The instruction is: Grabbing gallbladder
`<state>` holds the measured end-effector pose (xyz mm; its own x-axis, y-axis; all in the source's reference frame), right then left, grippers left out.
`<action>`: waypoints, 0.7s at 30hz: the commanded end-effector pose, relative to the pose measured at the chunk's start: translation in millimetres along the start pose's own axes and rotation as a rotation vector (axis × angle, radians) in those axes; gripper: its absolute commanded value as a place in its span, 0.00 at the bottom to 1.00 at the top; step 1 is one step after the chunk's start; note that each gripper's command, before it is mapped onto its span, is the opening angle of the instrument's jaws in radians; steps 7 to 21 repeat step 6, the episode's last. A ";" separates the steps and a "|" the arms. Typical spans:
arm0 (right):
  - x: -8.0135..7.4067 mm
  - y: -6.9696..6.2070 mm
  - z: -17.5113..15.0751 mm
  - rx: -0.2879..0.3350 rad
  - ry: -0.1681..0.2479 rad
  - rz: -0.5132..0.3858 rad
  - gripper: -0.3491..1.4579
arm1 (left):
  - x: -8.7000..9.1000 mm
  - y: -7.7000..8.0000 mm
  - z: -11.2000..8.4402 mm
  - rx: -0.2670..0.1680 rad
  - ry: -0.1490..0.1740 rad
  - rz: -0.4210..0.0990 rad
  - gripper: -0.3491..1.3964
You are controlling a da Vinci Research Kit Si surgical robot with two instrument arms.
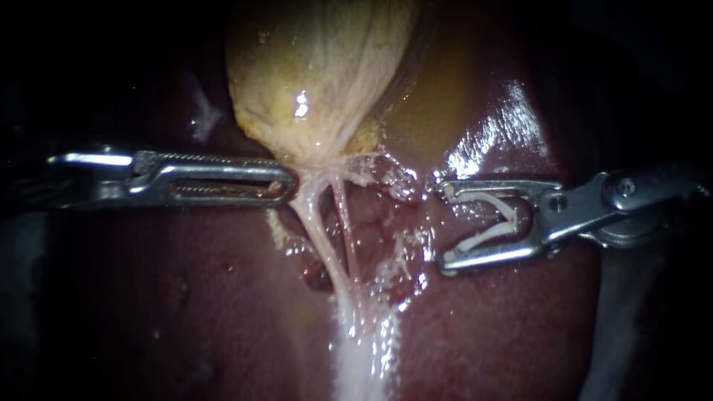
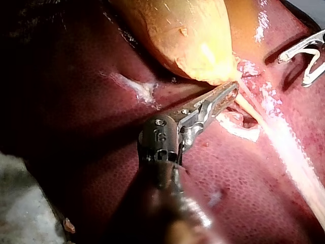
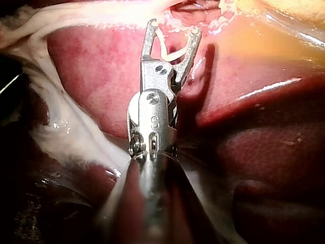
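The yellowish gallbladder (image 1: pixel 319 82) lies on the dark red liver (image 1: pixel 186 297) and narrows to a neck, from which two pale tubes (image 1: pixel 318 226) run down to white tissue (image 1: pixel 364 349). My left instrument (image 1: pixel 291 182) lies level, its slotted jaws together, the tip touching the strands just under the neck. The left wrist view shows those jaws (image 2: pixel 232 89) right under the gallbladder (image 2: pixel 188 35). My right instrument (image 1: pixel 445 224) hovers over the liver to the right of the tubes. Its jaws stand wide apart and carry a white V-shaped clip (image 1: pixel 490 223). In the right wrist view the same clip (image 3: pixel 170 48) sits in them.
Frayed, wet tissue (image 1: pixel 386 178) lies between the two instruments' tips. A glossy yellow-stained patch of liver (image 1: pixel 475 111) lies to the right of the gallbladder. In the right wrist view a broad white band of tissue (image 3: pixel 61 127) runs beside the shaft.
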<state>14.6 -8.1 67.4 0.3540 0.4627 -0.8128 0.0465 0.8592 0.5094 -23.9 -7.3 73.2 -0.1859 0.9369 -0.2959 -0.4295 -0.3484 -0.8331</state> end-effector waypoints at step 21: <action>0.0 0.0 0.0 0.000 0.000 0.000 0.47 | 0.1 -0.2 0.1 0.000 -0.001 0.001 0.00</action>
